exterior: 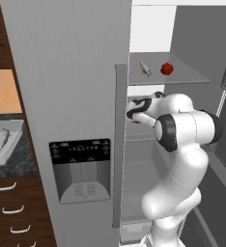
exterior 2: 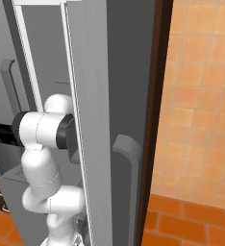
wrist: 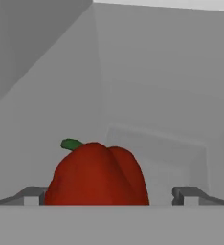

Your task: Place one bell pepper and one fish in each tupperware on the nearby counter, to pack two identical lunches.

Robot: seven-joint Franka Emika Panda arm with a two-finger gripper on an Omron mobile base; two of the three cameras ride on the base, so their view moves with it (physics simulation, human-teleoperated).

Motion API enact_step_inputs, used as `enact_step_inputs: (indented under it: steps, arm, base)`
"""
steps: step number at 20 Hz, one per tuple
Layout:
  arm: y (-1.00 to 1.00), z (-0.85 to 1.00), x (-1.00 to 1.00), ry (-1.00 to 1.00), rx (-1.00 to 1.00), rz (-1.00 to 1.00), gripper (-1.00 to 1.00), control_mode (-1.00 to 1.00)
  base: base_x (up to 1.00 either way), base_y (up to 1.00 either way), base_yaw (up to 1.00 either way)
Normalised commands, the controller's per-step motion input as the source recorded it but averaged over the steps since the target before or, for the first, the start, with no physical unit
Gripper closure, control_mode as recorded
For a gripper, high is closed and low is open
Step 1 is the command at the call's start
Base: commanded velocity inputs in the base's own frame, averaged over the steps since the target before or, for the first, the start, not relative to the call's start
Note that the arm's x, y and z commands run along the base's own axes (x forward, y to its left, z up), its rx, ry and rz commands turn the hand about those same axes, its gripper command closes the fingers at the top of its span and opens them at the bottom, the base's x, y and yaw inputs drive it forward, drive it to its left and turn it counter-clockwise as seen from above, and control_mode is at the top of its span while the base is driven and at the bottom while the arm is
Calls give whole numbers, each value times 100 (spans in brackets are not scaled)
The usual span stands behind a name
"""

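Red bell pepper (wrist: 97,174), base cut off, sits between wide-apart jaws.

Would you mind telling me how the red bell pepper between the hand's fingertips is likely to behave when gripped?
The bell pepper looks rounded and lobed, so it may roll or shift if nudged. Its smooth skin could slip against the open hand. It probably holds its shape under a gentle squeeze.

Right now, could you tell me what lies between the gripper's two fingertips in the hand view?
A red bell pepper with a green stem sits between the open gripper's fingertips, on the grey fridge shelf, as the hand view shows.
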Motion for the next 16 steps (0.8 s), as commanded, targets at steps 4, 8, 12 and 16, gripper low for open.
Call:
enact_step_inputs:
  steps: [4,8,12,16]
  arm:
    - [4,-32,23,7,-3,3,100,-100]
    - [1,-46,-26,3,-4,0,100,-100]
    - [-18,-1,-96,-9,0,0,100,-100]
    - [-6,6,-100,1,0,-4,100,-100]
  base:
    - [0,0,0]
    - [0,0,0]
    - [0,0,0]
    - [0,0,0]
